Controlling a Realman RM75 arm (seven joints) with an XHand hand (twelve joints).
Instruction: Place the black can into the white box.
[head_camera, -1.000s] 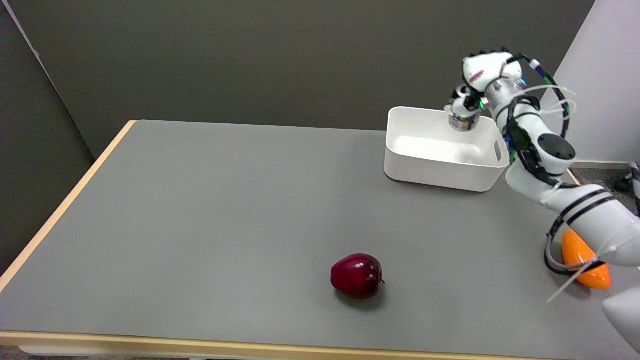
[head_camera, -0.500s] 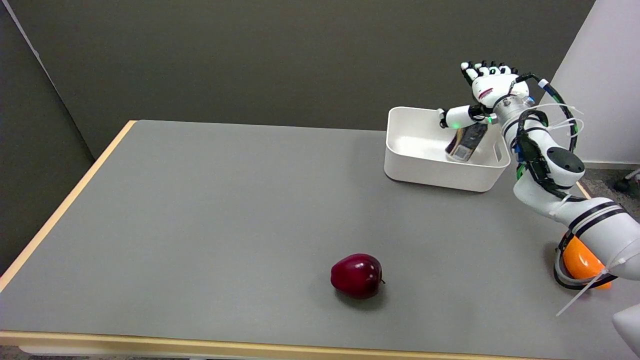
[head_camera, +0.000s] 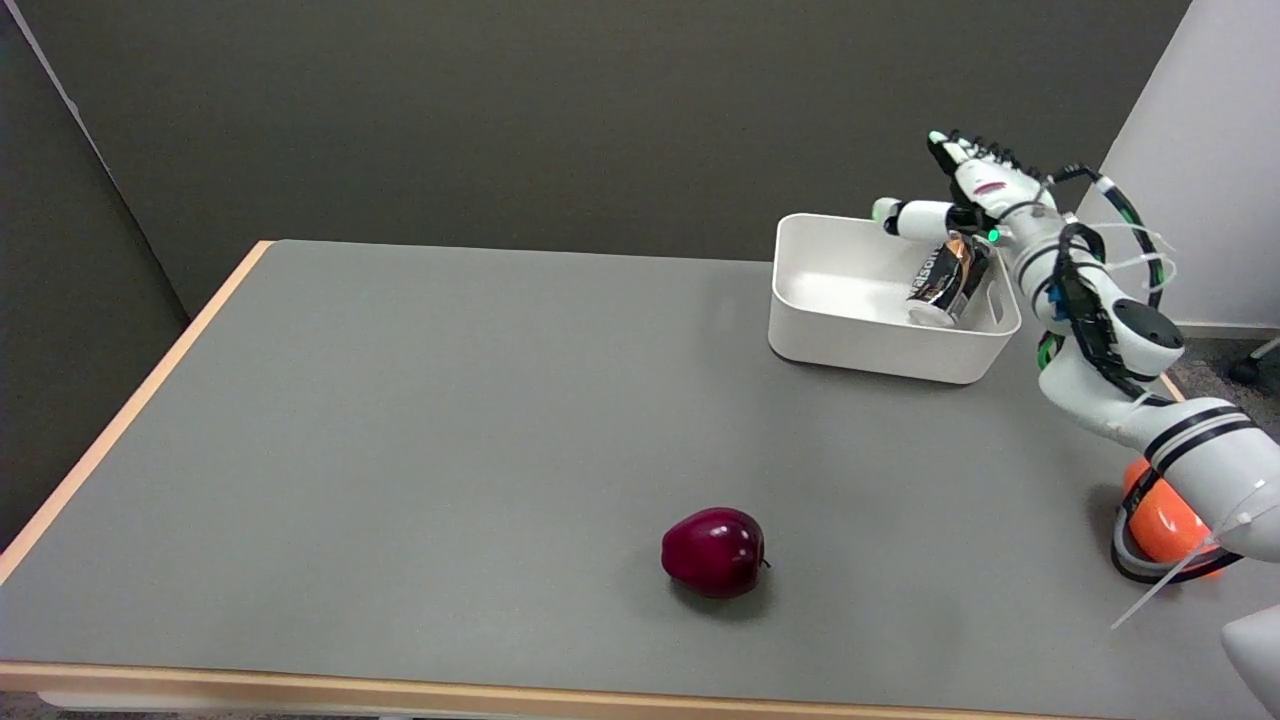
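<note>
Spreading wide, our hand (head_camera: 975, 190) hangs over the box's (head_camera: 860, 345) far right corner with its fingers (head_camera: 950, 155) apart and nothing in them. Just below the fingers, the can (head_camera: 945, 278) lies tilted inside the box, leaning toward its right wall. An apple (head_camera: 714, 551) sits well apart, nearer us.

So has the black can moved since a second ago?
Yes. The black can has left the right hand, whose fingers are now spread above it, and dropped into the white box, where it leans tilted by the box's right wall.
</note>
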